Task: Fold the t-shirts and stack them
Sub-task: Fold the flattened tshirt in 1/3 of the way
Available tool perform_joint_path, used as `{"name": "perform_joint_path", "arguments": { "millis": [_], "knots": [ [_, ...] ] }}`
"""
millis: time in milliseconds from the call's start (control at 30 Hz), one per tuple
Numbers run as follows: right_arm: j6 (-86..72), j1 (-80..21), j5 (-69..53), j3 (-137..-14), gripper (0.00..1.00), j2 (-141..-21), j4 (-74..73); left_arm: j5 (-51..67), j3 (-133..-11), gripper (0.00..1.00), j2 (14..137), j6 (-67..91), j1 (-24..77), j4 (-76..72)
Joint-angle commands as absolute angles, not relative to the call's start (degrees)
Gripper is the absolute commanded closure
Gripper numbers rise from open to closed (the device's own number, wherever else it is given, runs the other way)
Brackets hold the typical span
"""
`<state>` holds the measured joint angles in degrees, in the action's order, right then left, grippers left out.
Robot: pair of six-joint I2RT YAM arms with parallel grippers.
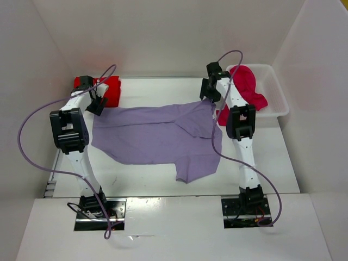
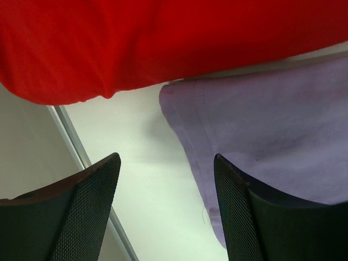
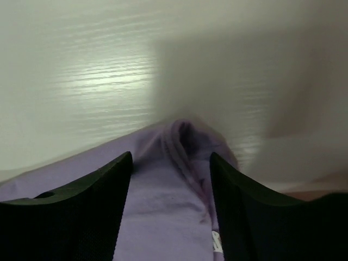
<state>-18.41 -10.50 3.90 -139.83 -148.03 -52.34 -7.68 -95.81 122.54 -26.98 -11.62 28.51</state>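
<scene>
Only the top view takes in all three shirts. The lavender t-shirt (image 1: pixel 155 136) lies spread and wrinkled across the middle of the tabletop (image 1: pixel 272 168). The bright red t-shirt (image 1: pixel 111 89) sits folded at the far left corner. The crimson t-shirt (image 1: pixel 247 84) is bunched in the white bin (image 1: pixel 278 98) at the far right, with part of it hanging out over the bin's left side.

The wrist views show the fingers close up. The left hand (image 2: pixel 166 163) is well open with nothing between its fingers. It hangs above bare tabletop just beside the lavender shirt's corner, with the red cloth just beyond. The right hand (image 3: pixel 170 160) also has its fingers apart, over a rumpled lavender edge. That view is blurred, and no grip on the cloth shows.
</scene>
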Motion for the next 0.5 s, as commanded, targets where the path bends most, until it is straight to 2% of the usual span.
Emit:
{"name": "perform_joint_path", "arguments": {
  "millis": [0, 33, 67, 133, 167, 200, 400, 433, 467],
  "knots": [
    [-18.0, -9.6, 7.3, -141.5, 0.37, -147.5, -56.4, -8.2, -97.6, 0.23, 123.0, -24.0, -11.8, 27.3],
    [-18.5, -9.6, 7.3, -141.5, 0.44, -147.5, -56.4, -8.2, -97.0, 0.23, 123.0, -24.0, -11.8, 27.3],
    [-18.5, -9.1, 7.3, -140.8, 0.64, -147.5, -56.4, -8.2, -97.0, 0.23, 123.0, -24.0, -11.8, 27.3],
    [-19.1, -8.5, 8.4, -140.3, 0.88, -148.1, -56.4, -8.2, -97.0, 0.23, 123.6, -23.4, -11.8, 27.3],
    [-19.7, -7.9, 9.3, -140.8, 0.97, -148.1, -56.4, -8.2, -97.0, 0.23, 123.6, -23.4, -11.8, 27.3],
    [-19.7, -7.9, 10.0, -140.8, 1.00, -148.1, -56.4, -8.2, -97.0, 0.23, 123.6, -23.4, -11.8, 27.3],
    [-20.2, -5.3, 12.9, -149.3, 1.00, -150.3, -55.9, -8.2, -98.3, 0.23, 124.1, -22.8, -11.8, 27.3],
    [-20.2, -5.3, 11.6, -149.3, 0.89, -150.3, -55.9, -8.2, -98.8, 0.23, 124.1, -22.1, -11.8, 27.3],
    [-20.2, -5.3, 10.6, -149.8, 0.67, -150.3, -55.4, -7.5, -98.8, 0.23, 123.5, -22.1, -11.8, 27.3]
  ]
}}
